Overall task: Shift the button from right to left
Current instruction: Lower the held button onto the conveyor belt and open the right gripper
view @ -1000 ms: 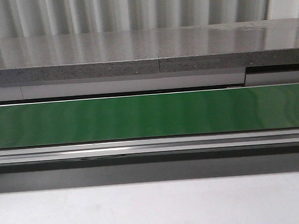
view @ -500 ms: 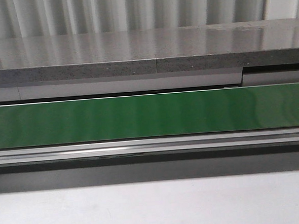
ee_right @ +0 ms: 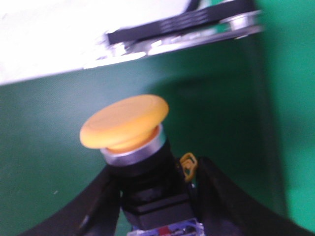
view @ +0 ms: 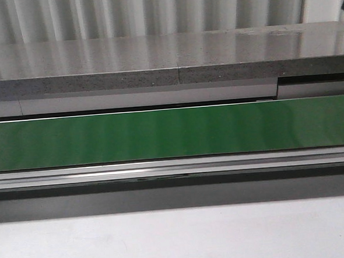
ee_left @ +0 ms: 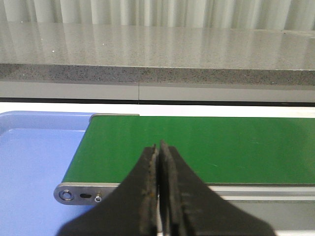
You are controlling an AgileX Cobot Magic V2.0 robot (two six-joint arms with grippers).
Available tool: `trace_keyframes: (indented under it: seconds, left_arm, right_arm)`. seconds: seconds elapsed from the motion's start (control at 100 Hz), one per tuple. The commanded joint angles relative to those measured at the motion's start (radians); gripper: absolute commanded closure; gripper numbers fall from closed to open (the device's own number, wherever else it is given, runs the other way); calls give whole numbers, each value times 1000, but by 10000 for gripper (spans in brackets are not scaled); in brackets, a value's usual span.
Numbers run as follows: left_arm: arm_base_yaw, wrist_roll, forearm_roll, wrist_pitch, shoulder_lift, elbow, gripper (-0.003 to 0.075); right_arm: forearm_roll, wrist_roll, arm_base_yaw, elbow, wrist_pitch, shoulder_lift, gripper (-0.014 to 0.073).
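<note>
The right end effector (ee_right: 157,196) is clamped on the yellow-capped push-button (ee_right: 130,132) above the green conveyor belt (ee_right: 49,147), leftward transfer pending, while the left end effector (ee_left: 159,162) is closed empty.

Right gripper (ee_right: 155,196) clamped on the button (ee_right: 133,147), black fingers (ee_right: 231,196) pressing its dark body from both sides. Yellow-orange mushroom cap tilted, silver ring beneath it, then black collar. Small yellow clip beside the collar (blurred, hard to read). Clear base with a red mark at frame edge. Green belt (ee_right: 49,137) behind; its metal end rail (ee_right: 177,34) and a pale surface (ee_right: 64,29) beyond.
</note>
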Motion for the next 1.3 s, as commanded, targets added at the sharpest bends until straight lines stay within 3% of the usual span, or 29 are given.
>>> trace_keyframes:
  seconds: [0.0,0.38,0.46,0.59,0.63,0.91,0.97,1.04,1.19,1.29]
  left_arm:
    - [-2,-2,-1,-80,-35,25,740]
    - [-2,-2,-1,-80,-35,25,740]
    - [-2,-2,-1,-80,-35,25,740]
    - [-2,-2,-1,-80,-35,25,740]
    - [-2,-2,-1,-80,-35,25,740]
    - [-2,-2,-1,-80,-35,25,740]
    - [-2,-2,-1,-80,-35,25,740]
    - [-2,-2,-1,-80,-35,25,740]
    - [-2,-2,-1,-80,-35,25,740]
    - [-2,-2,-1,-80,-35,25,740]
  right_arm:
    - [19,-14,45,17,-27,-52,396]
    - [62,-12,95,153,-117,-48,379]
    - [62,-22,95,153,-128,-48,285]
    - [62,-23,95,153,-133,-48,29]
    - [62,-24,95,153,-137,-48,-2]
    - [65,-100,118,154,-201,-149,7]
    - [63,-131,131,154,-219,-189,45]
    - [63,-161,146,154,-219,-227,146]
    - [62,-168,176,173,-218,-296,476]
    - [61,-200,190,217,-247,-345,629]
